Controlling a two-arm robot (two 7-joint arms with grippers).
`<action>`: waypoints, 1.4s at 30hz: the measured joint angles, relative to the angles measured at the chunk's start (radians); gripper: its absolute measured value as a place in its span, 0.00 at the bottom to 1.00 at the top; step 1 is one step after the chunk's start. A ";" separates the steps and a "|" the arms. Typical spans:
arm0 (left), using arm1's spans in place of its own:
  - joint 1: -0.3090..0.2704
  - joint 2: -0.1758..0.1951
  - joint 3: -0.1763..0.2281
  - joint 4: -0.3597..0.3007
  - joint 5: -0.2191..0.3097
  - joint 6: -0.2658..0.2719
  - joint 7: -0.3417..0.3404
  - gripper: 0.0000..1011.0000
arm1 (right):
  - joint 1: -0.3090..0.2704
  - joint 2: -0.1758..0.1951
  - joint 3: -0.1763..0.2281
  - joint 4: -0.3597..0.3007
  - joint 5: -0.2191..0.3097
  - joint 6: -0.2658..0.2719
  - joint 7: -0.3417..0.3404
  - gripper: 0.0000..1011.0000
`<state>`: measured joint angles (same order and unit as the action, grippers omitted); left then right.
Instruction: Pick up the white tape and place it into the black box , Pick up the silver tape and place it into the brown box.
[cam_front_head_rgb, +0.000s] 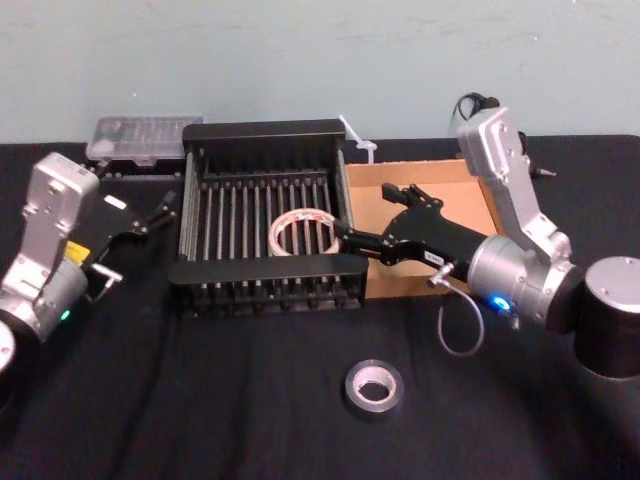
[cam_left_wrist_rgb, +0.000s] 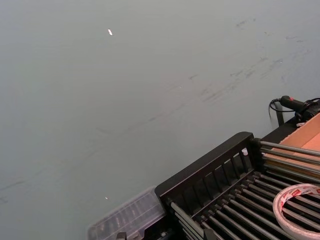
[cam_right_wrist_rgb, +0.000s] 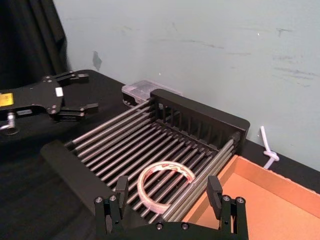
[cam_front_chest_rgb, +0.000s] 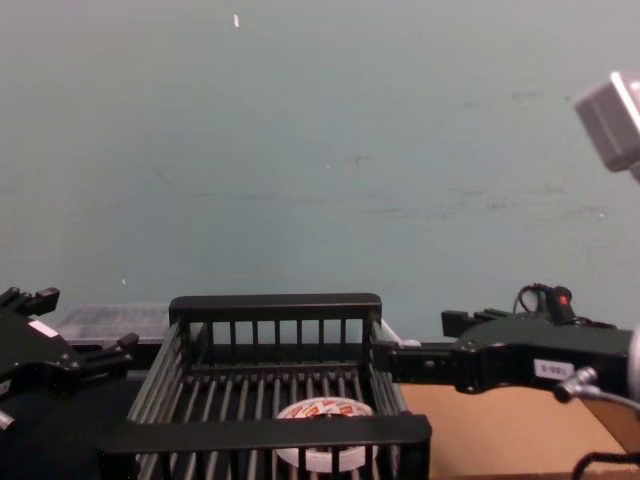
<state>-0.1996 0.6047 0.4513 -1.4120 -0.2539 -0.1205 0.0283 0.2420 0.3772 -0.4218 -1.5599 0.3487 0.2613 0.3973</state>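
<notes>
The white tape (cam_front_head_rgb: 302, 233) lies flat on the barred floor of the black box (cam_front_head_rgb: 265, 268), near its right wall. It also shows as white tape (cam_right_wrist_rgb: 165, 182), white tape (cam_left_wrist_rgb: 299, 210) and white tape (cam_front_chest_rgb: 322, 438). My right gripper (cam_front_head_rgb: 365, 212) hovers open and empty over the seam between the black box and the brown box (cam_front_head_rgb: 455, 205), just right of the white ring. The right gripper (cam_right_wrist_rgb: 168, 192) has its jaws spread wide. The silver tape (cam_front_head_rgb: 373, 387) rests on the black cloth in front of the boxes. My left gripper (cam_front_head_rgb: 140, 240) stays open to the left of the crate.
A clear plastic case (cam_front_head_rgb: 145, 135) sits behind the left gripper at the table's back edge. A white tie (cam_front_head_rgb: 358, 140) lies behind the crate, and a black cable plug (cam_front_head_rgb: 475, 103) lies at the back right. A pale wall stands close behind.
</notes>
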 joint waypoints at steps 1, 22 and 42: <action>0.000 0.000 0.000 0.000 0.000 0.000 0.000 0.99 | -0.006 0.005 0.001 -0.006 0.002 -0.006 0.003 0.99; 0.000 0.000 0.000 0.000 0.000 0.000 0.000 0.99 | -0.155 0.170 0.026 -0.189 0.048 -0.082 0.050 0.99; 0.000 0.000 0.000 0.000 0.000 0.000 0.000 0.99 | -0.228 0.271 0.024 -0.263 0.081 -0.052 0.089 0.99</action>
<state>-0.1995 0.6047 0.4514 -1.4120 -0.2539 -0.1205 0.0283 0.0144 0.6483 -0.3977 -1.8229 0.4292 0.2095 0.4860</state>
